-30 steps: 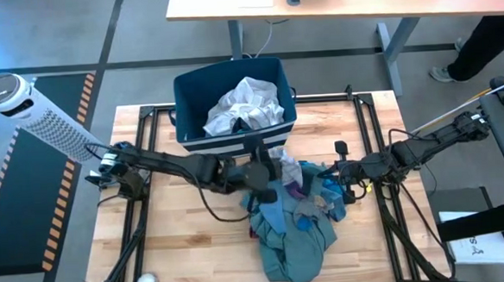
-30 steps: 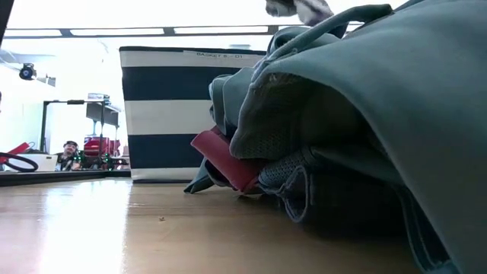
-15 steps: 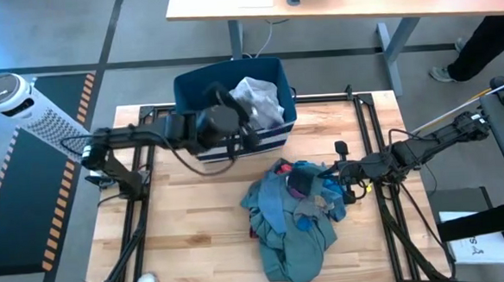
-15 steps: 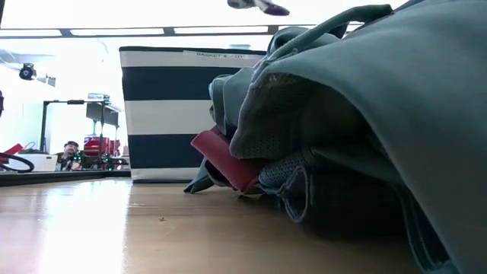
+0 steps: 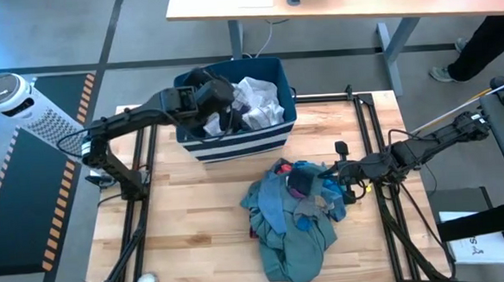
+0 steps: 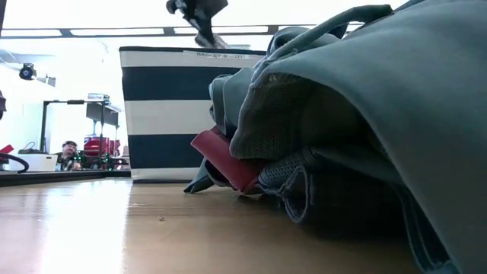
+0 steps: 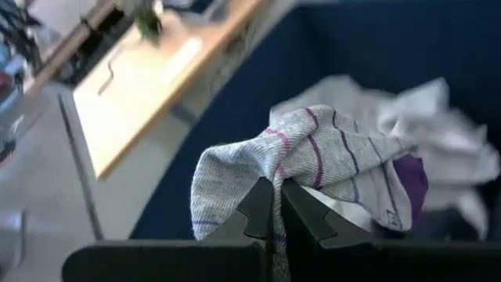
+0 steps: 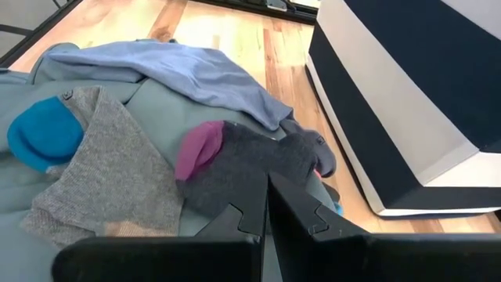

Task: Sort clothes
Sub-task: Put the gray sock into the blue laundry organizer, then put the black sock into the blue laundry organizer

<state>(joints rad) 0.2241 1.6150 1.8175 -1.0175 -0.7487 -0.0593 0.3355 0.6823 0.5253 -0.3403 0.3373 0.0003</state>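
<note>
The left gripper [image 7: 274,205] has swung from the clothes pile [image 5: 292,210] to over the navy bin [image 5: 235,144], pinching a grey striped sock [image 7: 313,168], so a drop looks near. The right gripper [image 8: 266,205] waits, closed and empty, by the pile. The bin's label starts with "BASKET".

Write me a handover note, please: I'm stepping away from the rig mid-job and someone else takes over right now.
Left gripper: over the striped bin, fingers shut on a grey striped sock, not yet dropped.
Right gripper: shut and holding nothing, resting at the right edge of the clothes pile.
Done: a white garment lies in the bin.
Left: release the sock into the bin, then sort the pile on the table, which holds the large teal garment, a light blue piece, a charcoal sock and grey knit.
</note>
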